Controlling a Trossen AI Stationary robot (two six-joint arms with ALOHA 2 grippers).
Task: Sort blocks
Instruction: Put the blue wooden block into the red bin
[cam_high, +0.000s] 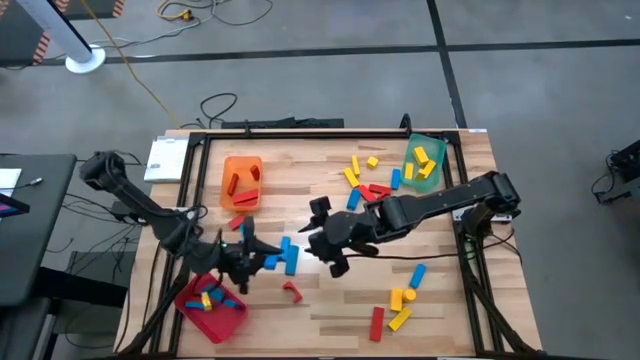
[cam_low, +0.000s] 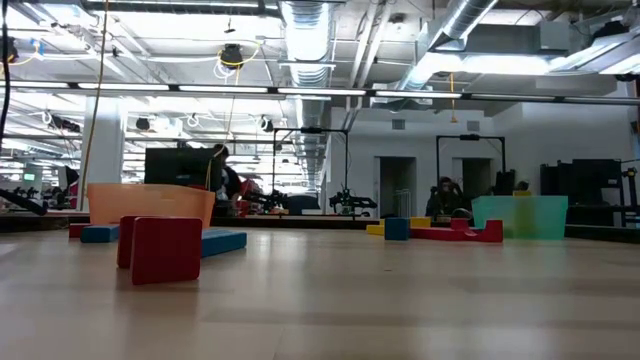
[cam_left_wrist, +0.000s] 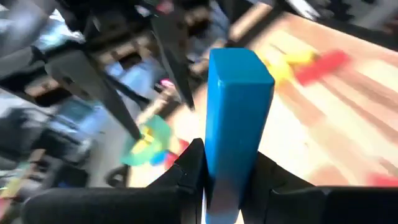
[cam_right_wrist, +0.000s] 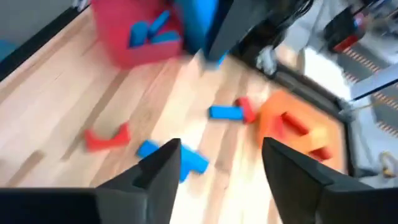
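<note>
- The red tray (cam_high: 212, 312) sits at the near left corner of the table (cam_high: 330, 300). It has blue and yellow blocks in it.
- The left gripper (cam_left_wrist: 230, 180) is just to the right of the red tray, a little farther back. Its two fingers are squeezed shut on a blue block (cam_left_wrist: 237, 112). They hold the block at its bottom end, so most of it sticks up.
- The orange tray (cam_high: 241, 183) is at the far left. It has red blocks in it.
- More blue blocks (cam_high: 288, 256) and a red arch block (cam_high: 291, 291) lie loose in the middle of the table.
- The right gripper (cam_right_wrist: 217, 168) is in the middle of the table. Its fingers are wide apart and nothing is in them.
- A bunch of red, yellow and blue blocks (cam_high: 370, 185) lies at the far right, beside the green tray (cam_high: 424, 160). A few more blocks (cam_high: 400, 305) lie near the front right.
- The blocks look hard, smooth and light. I think they will not bend or break. A smooth block could slip or tip, so it is best to pinch a bar across its two flat long sides, near the middle.
</note>
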